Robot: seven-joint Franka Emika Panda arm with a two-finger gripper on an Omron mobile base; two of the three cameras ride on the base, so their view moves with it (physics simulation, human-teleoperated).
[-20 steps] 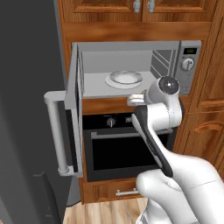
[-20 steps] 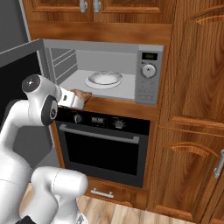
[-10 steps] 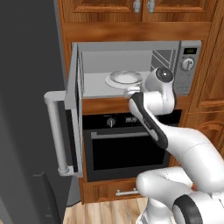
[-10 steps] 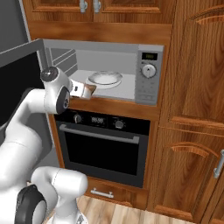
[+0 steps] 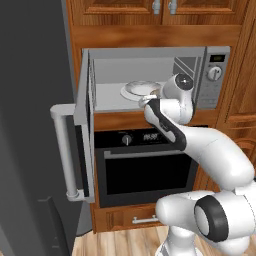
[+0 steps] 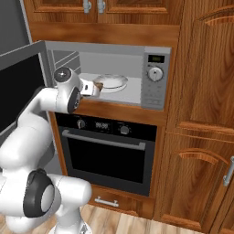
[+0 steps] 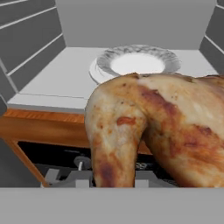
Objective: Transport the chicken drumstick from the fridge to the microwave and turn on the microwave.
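The microwave (image 5: 150, 75) is standing with its door (image 5: 82, 125) swung fully open to the left, exposing a grey cavity in which a white plate (image 5: 140, 90) is resting around the middle. Its control panel (image 6: 155, 77), with a small display above a round knob (image 6: 156, 73), is sitting on the right side of the cavity.

The gripper (image 6: 97, 88) is hovering at the cavity's front edge, just before the near rim of the plate. It is carrying the chicken drumstick (image 7: 162, 131), a golden-brown lumpy piece that is looming large in the hand view and is covering the fingertips. The fingers are therefore hidden, though the meat is hanging from them, off the floor of the cavity, so they are evidently clamped on it. In the right base view the drumstick (image 6: 97, 87) is appearing as a small brown lump at the tip of the arm, just beside the plate (image 6: 111, 82).

The fridge (image 5: 30, 125) is filling the left of the left base view as a tall dark grey side. Below the microwave, a black oven (image 6: 107, 155) is sitting closed within the wooden cabinets (image 6: 201, 114).
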